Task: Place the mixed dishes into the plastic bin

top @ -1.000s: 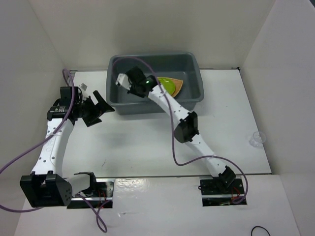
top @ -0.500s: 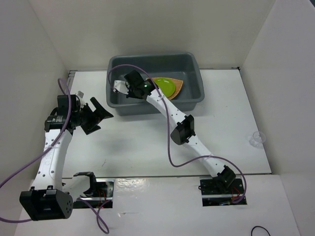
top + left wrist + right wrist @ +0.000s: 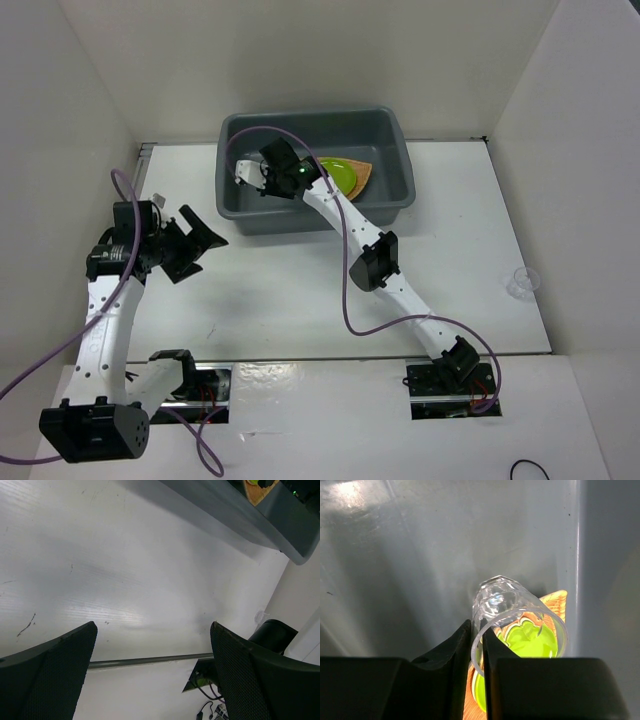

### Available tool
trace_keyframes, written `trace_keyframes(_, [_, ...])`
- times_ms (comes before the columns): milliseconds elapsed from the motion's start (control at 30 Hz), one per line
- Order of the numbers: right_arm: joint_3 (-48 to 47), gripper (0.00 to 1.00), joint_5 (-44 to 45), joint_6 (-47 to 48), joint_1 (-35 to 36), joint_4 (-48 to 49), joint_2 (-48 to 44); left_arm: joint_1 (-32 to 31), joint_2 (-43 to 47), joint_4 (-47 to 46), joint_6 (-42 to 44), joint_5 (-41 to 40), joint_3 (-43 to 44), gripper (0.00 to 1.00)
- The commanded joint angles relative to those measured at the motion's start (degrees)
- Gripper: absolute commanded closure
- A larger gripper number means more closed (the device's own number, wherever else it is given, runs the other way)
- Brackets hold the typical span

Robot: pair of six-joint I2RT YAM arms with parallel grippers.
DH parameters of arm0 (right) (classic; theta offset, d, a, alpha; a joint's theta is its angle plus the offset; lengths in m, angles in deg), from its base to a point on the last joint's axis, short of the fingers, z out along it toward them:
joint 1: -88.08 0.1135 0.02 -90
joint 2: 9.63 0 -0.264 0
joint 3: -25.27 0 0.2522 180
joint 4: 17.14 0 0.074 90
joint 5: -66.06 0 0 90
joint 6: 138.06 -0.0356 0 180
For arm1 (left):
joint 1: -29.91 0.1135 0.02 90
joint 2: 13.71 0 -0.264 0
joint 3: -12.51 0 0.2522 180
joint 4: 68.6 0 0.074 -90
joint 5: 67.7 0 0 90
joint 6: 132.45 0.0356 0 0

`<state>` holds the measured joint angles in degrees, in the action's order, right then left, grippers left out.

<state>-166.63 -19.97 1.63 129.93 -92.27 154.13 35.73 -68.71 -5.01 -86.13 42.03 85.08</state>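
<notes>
Right gripper point(image 3: 478, 652) is down inside the plastic bin point(image 3: 396, 130), jaws pinched on the wall of a clear cup point(image 3: 512, 612). The cup is tilted, low over the lime-green dish point(image 3: 340, 176) and orange-brown plate point(image 3: 365, 178), likely for a soft release. Left gripper point(image 3: 152, 626) is spread wide and empty above the tabletop point(image 3: 280, 290). A second clear cup point(image 3: 522, 283) waits far right.

bin point(image 3: 420, 555): grey plstc, smooth, slight sheen | cup point(image 3: 505, 605): clear, glossy | table point(image 3: 125, 580): white, matt
</notes>
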Motion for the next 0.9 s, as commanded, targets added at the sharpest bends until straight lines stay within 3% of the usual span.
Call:
trace_keyframes(0, [-1.59,0.8,-1.51,0.93,0.17,0.63,0.68,0.33,1.65,0.89,-0.35,-0.3,-0.45,0.0])
trace_keyframes(667, [-1.59,0.72,3.06,-4.59,0.17,0.98,-1.78,0.33,2.18,-1.4,-0.35,0.84,-3.17,0.0])
trace_keyframes(767, [-1.59,0.67,4.55,-8.81,-0.36,4.48,-5.46,0.33,2.71,-1.4,-0.35,0.84,-3.17,0.0])
trace_keyframes(867, [-1.59,0.5,7.36,-17.24,-1.94,7.56,-12.05,0.33,3.24,-1.4,-0.35,0.23,-2.56,0.0])
